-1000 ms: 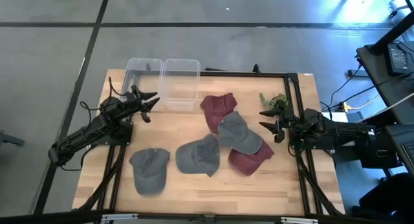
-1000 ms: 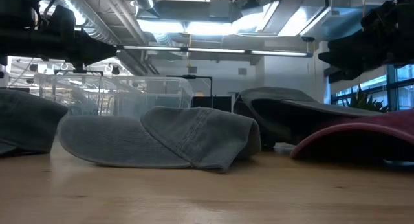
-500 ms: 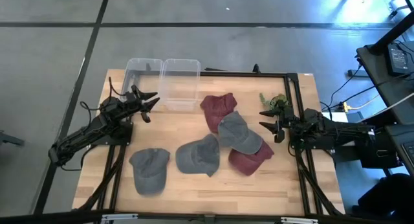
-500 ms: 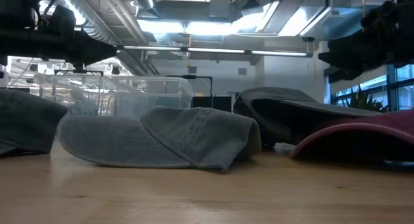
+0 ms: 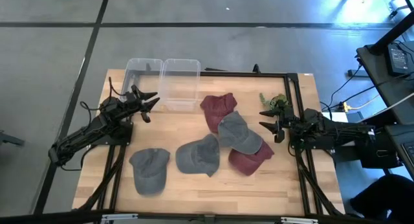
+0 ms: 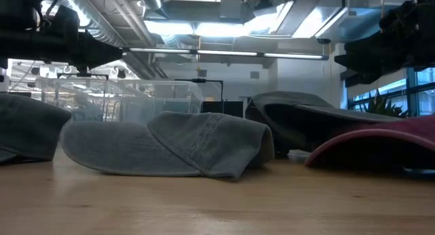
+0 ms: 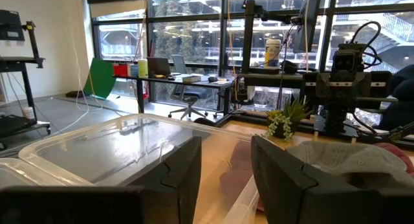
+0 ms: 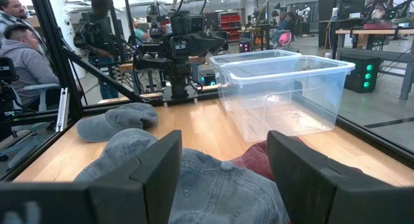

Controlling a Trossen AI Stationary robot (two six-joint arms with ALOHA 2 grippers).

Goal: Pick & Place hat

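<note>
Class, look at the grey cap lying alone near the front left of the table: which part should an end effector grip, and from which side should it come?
Probably the crown of the lone grey cap, taken from straight above. It lies flat with its soft crown bunched upward, clear of the other caps, so fingers could pinch a fold. The left end effector is nearer; the right end effector waits by the pile.
</note>
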